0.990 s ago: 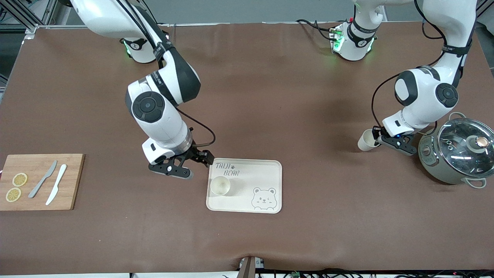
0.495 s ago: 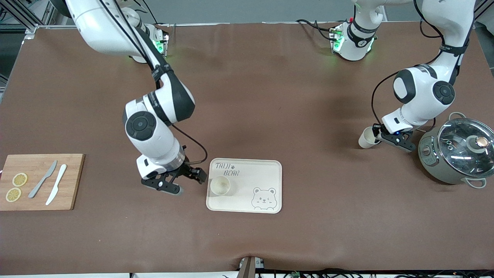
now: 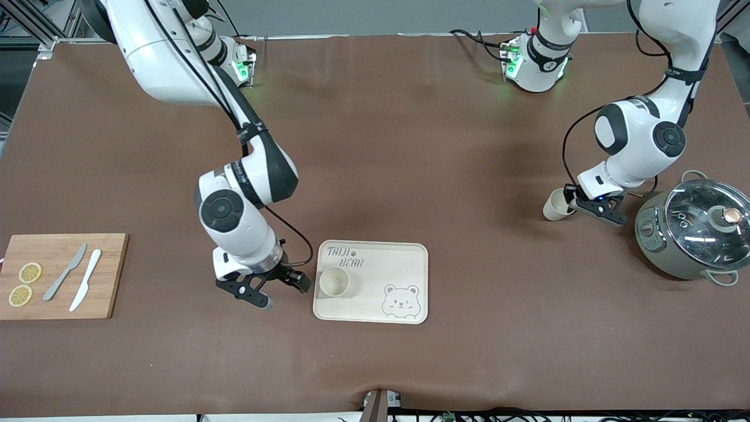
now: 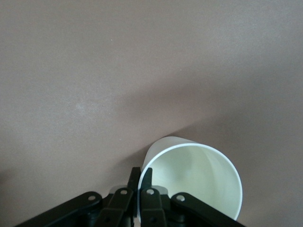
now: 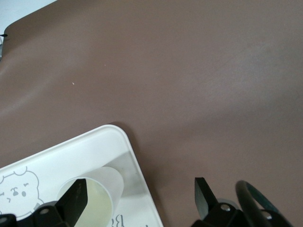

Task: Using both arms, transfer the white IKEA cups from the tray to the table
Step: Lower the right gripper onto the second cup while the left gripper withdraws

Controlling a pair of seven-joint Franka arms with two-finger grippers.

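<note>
One white cup stands upright on the bear tray, at its end toward the right arm. It also shows in the right wrist view. My right gripper is open and empty, well above the table beside that end of the tray, clear of the cup; its fingertips stand wide apart. My left gripper is shut on the rim of the second white cup, which hangs tilted just over the table near the pot. In the left wrist view the fingers pinch the cup's wall.
A grey-green pot with a glass lid stands at the left arm's end, close to the left gripper. A wooden board with two lemon slices and two knives lies at the right arm's end. Brown table between tray and pot.
My right gripper has moved forward and down from the tray's upper corner to above the table beside it, leaving the cup standing. My left gripper has shifted a little toward the bases with its cup.
</note>
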